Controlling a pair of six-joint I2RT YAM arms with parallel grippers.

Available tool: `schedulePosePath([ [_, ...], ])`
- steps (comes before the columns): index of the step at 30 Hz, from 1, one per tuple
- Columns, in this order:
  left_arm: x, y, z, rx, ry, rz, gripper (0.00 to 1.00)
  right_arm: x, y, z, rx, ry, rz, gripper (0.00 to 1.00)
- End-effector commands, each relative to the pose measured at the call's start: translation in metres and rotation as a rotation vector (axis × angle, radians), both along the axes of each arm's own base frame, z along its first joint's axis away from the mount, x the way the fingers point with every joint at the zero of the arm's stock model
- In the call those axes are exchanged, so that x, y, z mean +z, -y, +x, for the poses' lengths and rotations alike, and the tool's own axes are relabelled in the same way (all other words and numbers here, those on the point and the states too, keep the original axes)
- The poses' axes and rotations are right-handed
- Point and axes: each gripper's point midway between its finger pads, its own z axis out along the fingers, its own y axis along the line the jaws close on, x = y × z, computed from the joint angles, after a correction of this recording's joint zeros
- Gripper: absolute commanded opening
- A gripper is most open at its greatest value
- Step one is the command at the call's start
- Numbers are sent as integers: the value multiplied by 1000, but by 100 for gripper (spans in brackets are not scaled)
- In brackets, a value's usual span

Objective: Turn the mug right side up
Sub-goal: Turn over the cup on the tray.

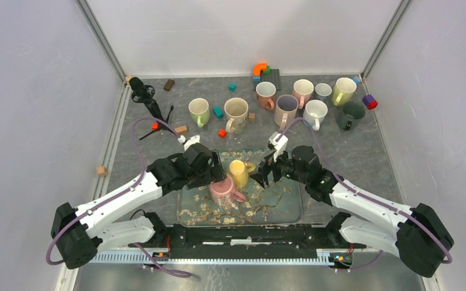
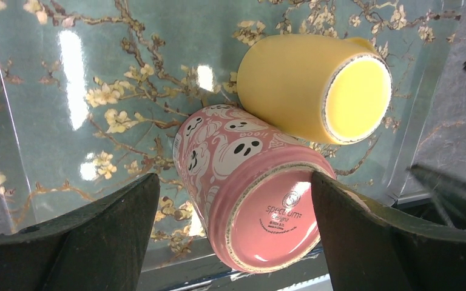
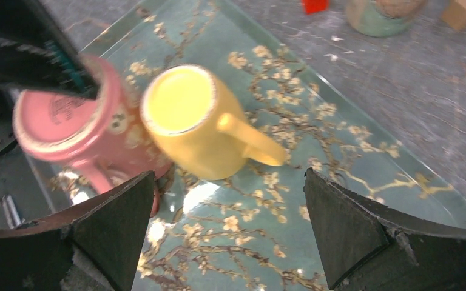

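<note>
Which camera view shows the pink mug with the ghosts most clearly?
The left wrist view: the pink mug is large and sharp, ghost pattern and printed base plain, between the fingers of the open left gripper. The top view shows it small, partly hidden by that gripper. The right wrist view shows it blurred, a finger crossing it.

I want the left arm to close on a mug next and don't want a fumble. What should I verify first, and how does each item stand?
1. Left gripper open: ok.
2. Pink mug base-up between its fingers: ok. One finger looks pressed against the base edge, and the other stands apart.
3. Room around the pink mug: not ok. The yellow mug, also base-up, crowds it.
4. Pink mug's handle out of the closing path: cannot tell, as it is hidden in the left wrist view.
5. Right gripper open and holding nothing: ok. It hangs beside the yellow mug.
6. Both mugs on the tray: ok.
</note>
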Motion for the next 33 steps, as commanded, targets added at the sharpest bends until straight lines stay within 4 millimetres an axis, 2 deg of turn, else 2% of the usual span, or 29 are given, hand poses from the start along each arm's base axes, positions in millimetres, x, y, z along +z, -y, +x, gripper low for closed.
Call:
schedulePosePath([
  [1,-9,-9,7,-72,10,97,100,7,-18,-23,122,70,-23,98],
  [8,8,-3,5,-105,22,51,100,-7,-43,-48,193,53,-107,91],
  [15,31,-10,-5,-106,40,12,100,-13,-73,-75,262,41,-155,86],
  [23,60,-37,0,-12,124,60,100,-22,-93,-76,236,-1,-222,81],
  [31,105,-68,12,92,270,95,100,-26,-107,-73,223,-22,-268,68],
  [33,113,-73,13,111,297,91,100,-34,-104,-75,225,-43,-304,64],
])
